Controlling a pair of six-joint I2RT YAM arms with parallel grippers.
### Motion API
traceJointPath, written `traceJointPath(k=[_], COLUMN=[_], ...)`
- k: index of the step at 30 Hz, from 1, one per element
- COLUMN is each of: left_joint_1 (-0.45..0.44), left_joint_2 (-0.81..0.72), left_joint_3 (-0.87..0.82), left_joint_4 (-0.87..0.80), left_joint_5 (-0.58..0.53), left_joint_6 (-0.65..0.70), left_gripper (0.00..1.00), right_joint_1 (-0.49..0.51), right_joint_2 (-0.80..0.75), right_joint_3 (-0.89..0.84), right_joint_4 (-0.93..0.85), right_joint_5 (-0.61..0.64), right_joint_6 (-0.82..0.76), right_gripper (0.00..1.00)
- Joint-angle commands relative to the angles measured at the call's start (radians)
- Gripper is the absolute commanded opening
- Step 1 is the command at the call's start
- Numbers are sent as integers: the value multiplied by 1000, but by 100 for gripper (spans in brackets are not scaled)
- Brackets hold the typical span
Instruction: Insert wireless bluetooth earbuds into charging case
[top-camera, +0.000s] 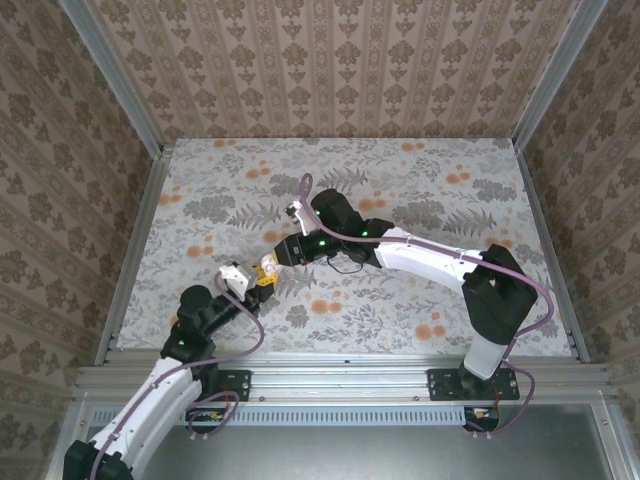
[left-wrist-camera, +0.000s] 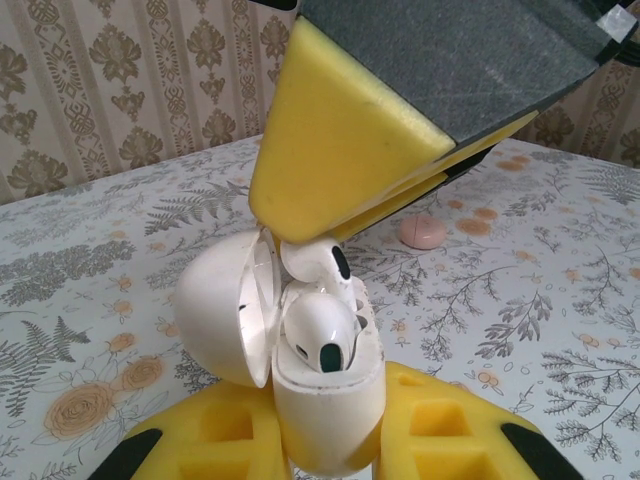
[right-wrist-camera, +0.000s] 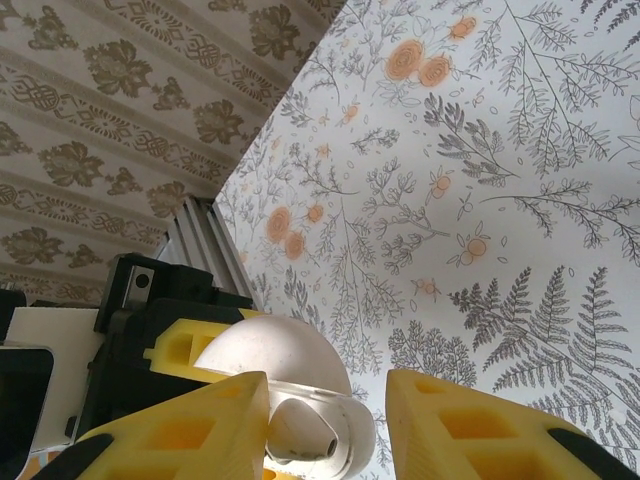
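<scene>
Over the table (top-camera: 420, 300), the left gripper (left-wrist-camera: 330, 445) is clamped on the base of the white charging case (left-wrist-camera: 325, 410), which stands upright between its fingers. The lid (left-wrist-camera: 220, 310) is swung open to that gripper's left.

The right gripper (right-wrist-camera: 328, 425), directly above the case, appears partly open, not gripping the upper earbud (left-wrist-camera: 312, 262). The seated earbud (left-wrist-camera: 322, 335) occupies the nearer well.

Procedure, as judged:
- Align the upper earbud's stem with the free well behind.
- Lower it straight.
- Avoid nudging the seated earbud.
- Release only once it is bedded.
</scene>
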Motion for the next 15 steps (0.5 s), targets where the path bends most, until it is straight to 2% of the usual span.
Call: traceJointPath(k=[1,8,15], left_joint_1=[-3,-4,-2], left_joint_2=[-11,-9,-11], left_joint_3=[32,32,33], left_joint_4=[24,22,21], left_joint_5=[7,5,5], left_joint_6=[22,22,22], left_gripper=[0,0,0], right_joint_1=[6,4,-7], right_joint_2=[-3,-37,-56], right_joint_3=[17,-18,-32], right_joint_4=[-46,45,53], right_joint_5=[29,-27,-35], right_joint_6=[-28,4,12], right_gripper=[36,37,37])
